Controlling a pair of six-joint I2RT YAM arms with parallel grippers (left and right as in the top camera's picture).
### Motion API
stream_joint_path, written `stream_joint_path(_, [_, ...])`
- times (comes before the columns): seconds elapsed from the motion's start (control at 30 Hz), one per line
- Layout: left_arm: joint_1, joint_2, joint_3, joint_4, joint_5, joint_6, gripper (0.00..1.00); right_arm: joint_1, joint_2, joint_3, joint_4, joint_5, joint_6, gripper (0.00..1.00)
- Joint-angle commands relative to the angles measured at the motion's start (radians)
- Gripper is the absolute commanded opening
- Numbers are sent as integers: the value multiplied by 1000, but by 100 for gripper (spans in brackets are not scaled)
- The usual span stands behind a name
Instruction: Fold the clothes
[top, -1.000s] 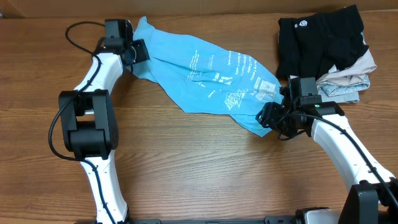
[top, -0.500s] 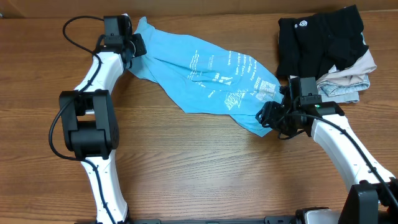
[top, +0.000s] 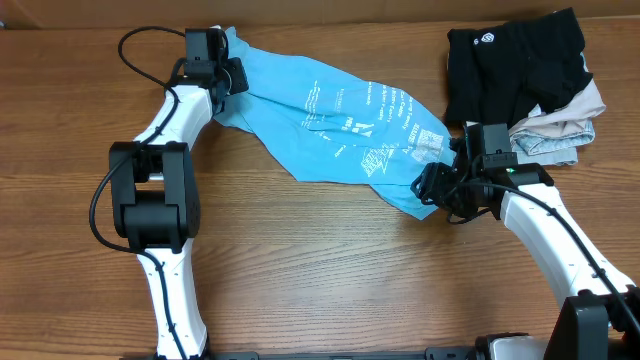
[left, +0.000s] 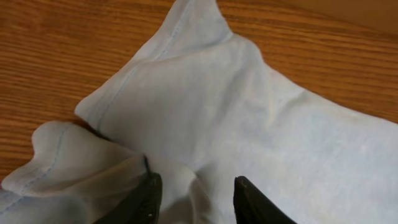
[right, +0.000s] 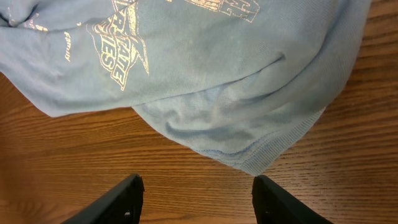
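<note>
The clothes, a light blue T-shirt (top: 320, 110) with white print, lie crumpled in a slanted band from the far left toward the right middle. My left gripper (top: 234, 76) is on its far left end. In the left wrist view its fingers stand a little apart, open, with a raised fold of the shirt (left: 249, 112) between the left gripper (left: 196, 200) tips. My right gripper (top: 432, 188) sits at the shirt's lower right end. In the right wrist view the right gripper (right: 198, 198) is part open over bare wood, the ribbed hem of the shirt (right: 217, 74) just ahead of it.
A black garment with a small white logo (top: 510, 60) lies at the far right. Beside it are folded beige and pale grey-blue garments (top: 562, 128), just behind my right arm. The wooden table (top: 320, 270) shows bare wood in front of the shirt.
My left arm has swung right and toward the far edge, bringing its gripper further onto the shirt's left end. The right arm and the shirt's right end have not moved.
</note>
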Motion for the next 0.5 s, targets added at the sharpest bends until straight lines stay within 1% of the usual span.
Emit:
stream_joint_path(0.0, [-2, 26, 12, -2, -29, 5, 42, 5, -3, 24, 12, 10, 5, 60])
stream_joint_path(0.27, [-2, 26, -2, 6, -53, 5, 41, 5, -3, 24, 13, 11, 5, 60])
stream_joint_path(0.47, [-2, 56, -3, 26, -70, -11, 34, 5, -3, 24, 13, 11, 5, 60])
